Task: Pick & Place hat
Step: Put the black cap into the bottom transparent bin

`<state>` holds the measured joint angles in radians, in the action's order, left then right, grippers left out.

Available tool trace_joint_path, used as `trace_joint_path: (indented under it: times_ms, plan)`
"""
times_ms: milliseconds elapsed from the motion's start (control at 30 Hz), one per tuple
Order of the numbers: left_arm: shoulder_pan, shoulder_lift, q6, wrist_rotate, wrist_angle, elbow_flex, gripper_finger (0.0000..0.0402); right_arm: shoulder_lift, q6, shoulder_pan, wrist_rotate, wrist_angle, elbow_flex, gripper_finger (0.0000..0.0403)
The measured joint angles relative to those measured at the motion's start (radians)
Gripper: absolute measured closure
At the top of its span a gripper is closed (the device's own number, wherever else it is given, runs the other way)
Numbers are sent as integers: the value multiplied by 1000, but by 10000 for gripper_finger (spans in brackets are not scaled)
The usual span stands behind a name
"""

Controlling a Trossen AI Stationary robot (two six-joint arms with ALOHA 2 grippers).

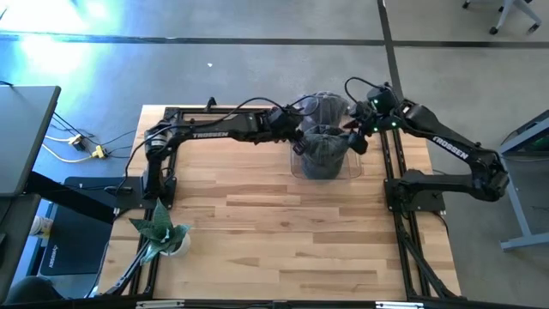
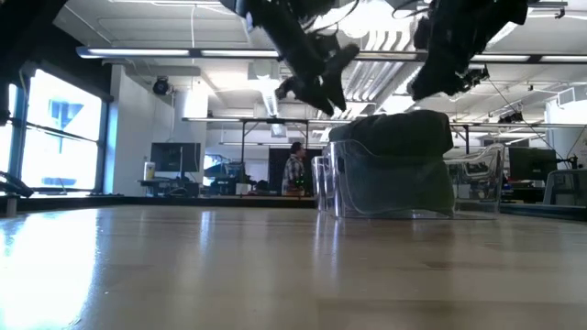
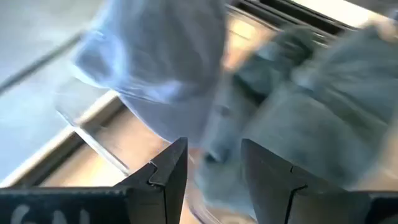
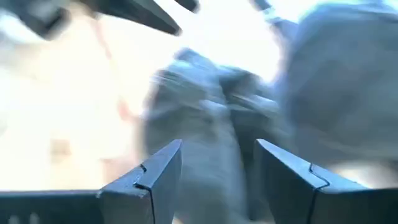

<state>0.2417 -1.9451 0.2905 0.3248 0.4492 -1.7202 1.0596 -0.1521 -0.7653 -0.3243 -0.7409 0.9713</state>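
Two dark arms reach over the far middle of a pale wooden plank surface point(image 1: 283, 223), framed by black rails. A grey hat point(image 1: 324, 144) sits in a clear plastic container point(image 1: 300, 167) near the far edge, its crown rising above the container's rim in the low view. A second grey hat point(image 1: 324, 106) lies just behind the container, touching or nearly touching it.

The left end effector point(image 1: 296, 129) hangs just beside the container's left side, above the surface; in its wrist view the fingers point(image 3: 168, 174) stand moderately apart with nothing between them, and grey fabric fills the view beyond. The right end effector point(image 1: 358, 130) hovers at the container's right side; its fingers point(image 4: 158, 174) are likewise parted and empty, with grey cloth ahead of them.

On the near left corner of the surface stands a small potted plant point(image 1: 161, 232) with green leaves. Left of the surface are a dark desk point(image 1: 26, 129) and yellow cable plugs point(image 1: 90, 150) on the grey floor.

The low view looks into a large open workroom: white ceiling beams with strip lights, bright windows point(image 2: 55, 137) at left, monitors on distant desks, and a person point(image 2: 294, 170) standing far back.
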Motion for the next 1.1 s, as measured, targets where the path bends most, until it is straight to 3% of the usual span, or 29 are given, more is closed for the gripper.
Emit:
trace_joint_path:
  times_ms: [100, 233, 367, 700, 1100]
  plan:
    - [-17, 43, 0, -111, 45, 0, 260, 7, 51, 6, -130, 11, 6, 213]
    - [-32, 73, -13, -345, 111, 2, 260, 75, 55, 25, -128, 56, 5, 217]
    - [-54, 75, -16, -445, 130, 0, 260, 157, 26, 30, -110, 122, 5, 211]
    - [-100, -22, -27, -448, 107, 0, 260, 228, -138, 27, -89, 106, 5, 195]
    - [-105, -111, -24, -372, -3, 0, 260, 230, -111, 26, -236, 102, 5, 260]
